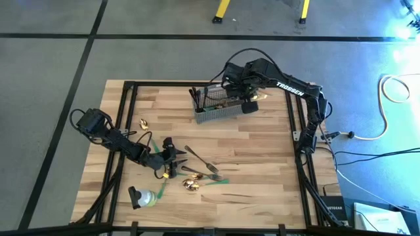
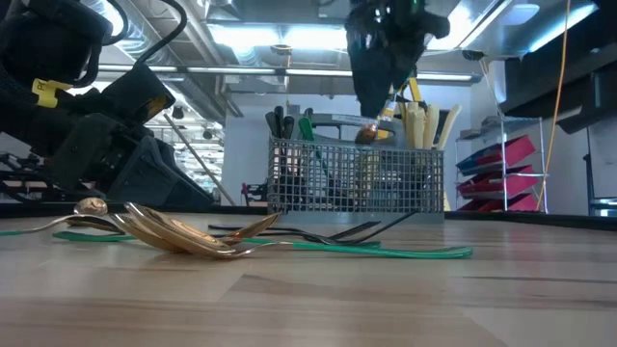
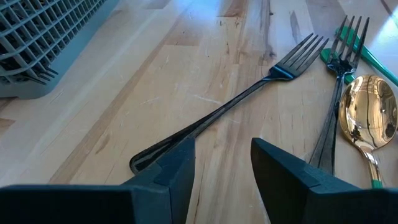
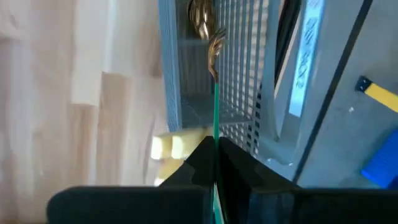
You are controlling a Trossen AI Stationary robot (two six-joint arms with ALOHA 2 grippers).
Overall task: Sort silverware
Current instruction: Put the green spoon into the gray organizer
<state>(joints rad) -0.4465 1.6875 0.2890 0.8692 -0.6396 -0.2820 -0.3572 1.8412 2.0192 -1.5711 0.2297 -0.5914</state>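
Note:
My right gripper (image 1: pixel 248 103) (image 2: pixel 386 92) hangs over the grey mesh basket (image 1: pixel 220 108) (image 2: pixel 357 178), shut on a gold spoon (image 4: pixel 202 18). Cream knife handles (image 2: pixel 424 125) and dark handles (image 2: pixel 282 125) stand in the basket. My left gripper (image 1: pixel 169 160) (image 3: pixel 221 168) is open, low over the table. One of its fingers (image 3: pixel 177 171) stands in front of the handle end of a dark fork (image 3: pixel 249 99); whether it touches the fork I cannot tell. A second fork (image 3: pixel 339 93) and a gold spoon (image 3: pixel 370 115) lie flat beside it. My right gripper pinches the spoon by its thin green handle (image 4: pixel 215 118) between the two shut fingers. The fingers come from above, pointing down. The spoon hangs upright below them, lifted clear, with its gold bowl (image 2: pixel 366 133) lowest, just above the basket's rim.
More gold spoons (image 1: pixel 191 185) (image 2: pixel 183 236) and forks (image 1: pixel 209 176) lie on the wood near the left gripper. One spoon (image 1: pixel 143 122) lies apart toward the far left. A pale green and black object (image 1: pixel 144 196) sits near the table's near edge. Black frame rails border the table.

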